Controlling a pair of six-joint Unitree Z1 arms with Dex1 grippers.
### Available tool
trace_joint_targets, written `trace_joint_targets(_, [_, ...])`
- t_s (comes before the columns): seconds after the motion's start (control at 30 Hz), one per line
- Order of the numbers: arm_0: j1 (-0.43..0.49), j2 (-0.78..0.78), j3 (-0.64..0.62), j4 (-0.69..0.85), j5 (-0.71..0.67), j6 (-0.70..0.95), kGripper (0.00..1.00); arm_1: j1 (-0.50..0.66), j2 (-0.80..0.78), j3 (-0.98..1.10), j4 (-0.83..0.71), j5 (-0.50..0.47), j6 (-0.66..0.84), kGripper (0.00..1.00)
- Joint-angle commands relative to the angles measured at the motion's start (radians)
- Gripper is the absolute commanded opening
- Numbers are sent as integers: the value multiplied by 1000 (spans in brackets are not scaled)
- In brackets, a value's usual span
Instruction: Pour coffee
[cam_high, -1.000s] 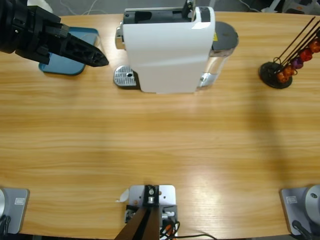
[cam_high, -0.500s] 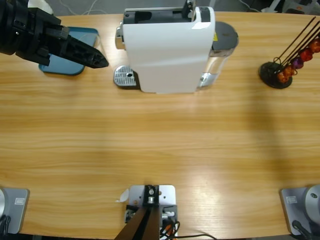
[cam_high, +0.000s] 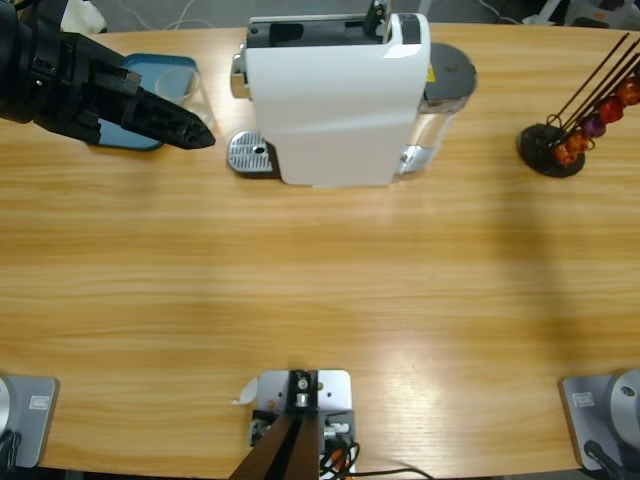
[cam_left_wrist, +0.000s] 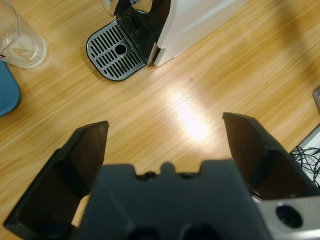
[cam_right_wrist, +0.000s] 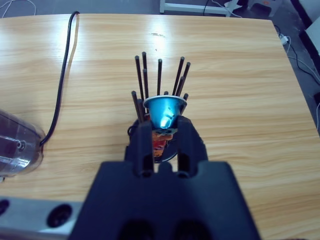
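Looking down from the high view, the left arm reaches in from the upper left, its left gripper (cam_high: 195, 133) pointing toward a clear glass (cam_high: 197, 97) that stands beside a blue tray (cam_high: 150, 75) and just left of the white coffee machine (cam_high: 335, 95). No dark liquid can be made out in the glass from here. The machine's drip grate (cam_high: 250, 154) lies bare at its front left. At the far right of the wooden table (cam_high: 320, 300) stands a capsule rack (cam_high: 575, 120) of thin black rods holding coloured capsules.

Along the left wrist view, the left gripper (cam_left_wrist: 165, 135) has its jaws spread wide over bare table. The glass (cam_left_wrist: 20, 37) sits at the upper left corner, looking empty, next to the tray (cam_left_wrist: 7, 95); the drip grate (cam_left_wrist: 116, 50) and machine base (cam_left_wrist: 195, 22) lie ahead.

Along the right wrist view, the right gripper (cam_right_wrist: 164, 127) pinches a blue capsule (cam_right_wrist: 164, 109) between its jaws, with the rack (cam_right_wrist: 160, 75) beyond it. A black cable (cam_right_wrist: 62, 75) runs across the table to the left.
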Motion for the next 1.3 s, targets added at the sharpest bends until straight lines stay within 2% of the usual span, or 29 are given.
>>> trace_joint_targets(0.03, [11,-22,35,4,-19,11,987,-7,-10,18,-8,11,-8,0])
trace_joint_targets(0.6, [12,-29,57,4,-23,11,987,-2,-33,-99,24,-24,-11,0])
trace_joint_targets(0.87, [11,-32,66,4,-29,11,987,1,-100,-97,83,-43,-8,16])
trace_joint_targets(0.9, [11,-33,66,4,-29,11,987,1,-112,-90,109,-52,8,259])
trace_joint_targets(0.93, [11,-33,66,4,-30,11,987,1,-126,-80,144,-58,40,548])
trace_joint_targets(0.97, [11,-32,66,4,-31,11,987,1,-137,-66,175,-59,70,664])
trace_joint_targets(1.03, [9,-26,66,2,-43,11,987,-3,-134,-27,230,-61,133,711])
trace_joint_targets(1.13, [1,-22,66,-13,-59,11,987,-58,-60,-62,391,-61,198,955])
trace_joint_targets(1.17, [-1,-22,66,-17,-65,11,987,-71,-39,-76,419,-59,209,1000])
trace_joint_targets(1.3, [-1,-29,73,-19,-70,13,987,-112,15,-80,426,-46,252,1000])
